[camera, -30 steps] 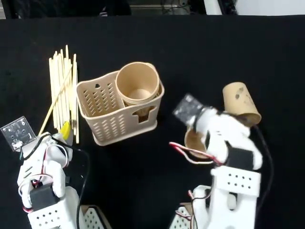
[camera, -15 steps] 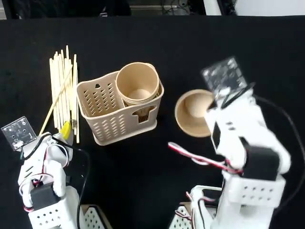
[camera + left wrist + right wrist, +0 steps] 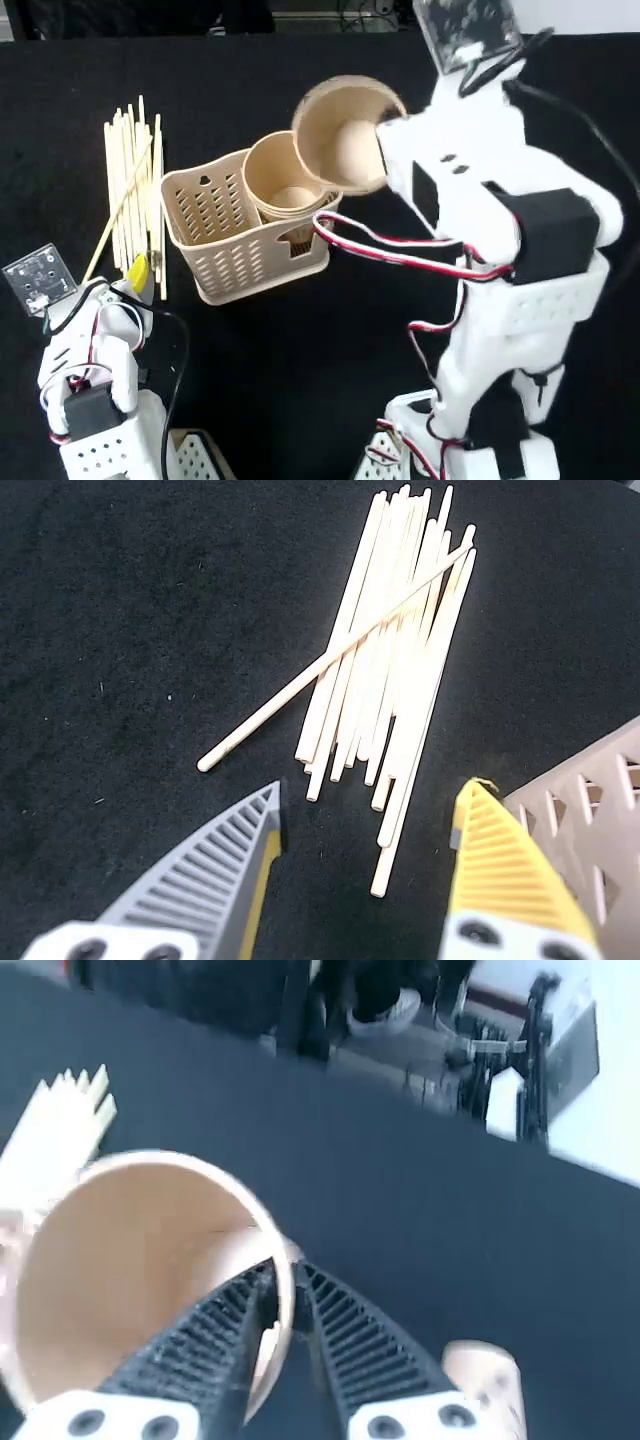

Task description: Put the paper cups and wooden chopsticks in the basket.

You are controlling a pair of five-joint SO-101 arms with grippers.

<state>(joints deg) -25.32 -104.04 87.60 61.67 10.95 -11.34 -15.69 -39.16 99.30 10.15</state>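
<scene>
So the right gripper [image 3: 285, 1272] is clamping a tan paper cup [image 3: 345, 140] by its rim, tilted over the beige slotted plastic basket [image 3: 235, 262], and next I'd guess it needs lowering into the stacked cups [image 3: 288, 180] inside.

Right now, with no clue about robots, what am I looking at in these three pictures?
Two small robot arms sit side by side at a black table. One picture looks down from above. The other two come from a camera on each arm's wrist. The right tool is shut on the rim of a paper cup, held tilted in the air above the basket, which already has cups stacked inside. The left tool is open, near the ends of a bundle of wooden chopsticks lying beside the basket. A spare cup is on the table.
</scene>
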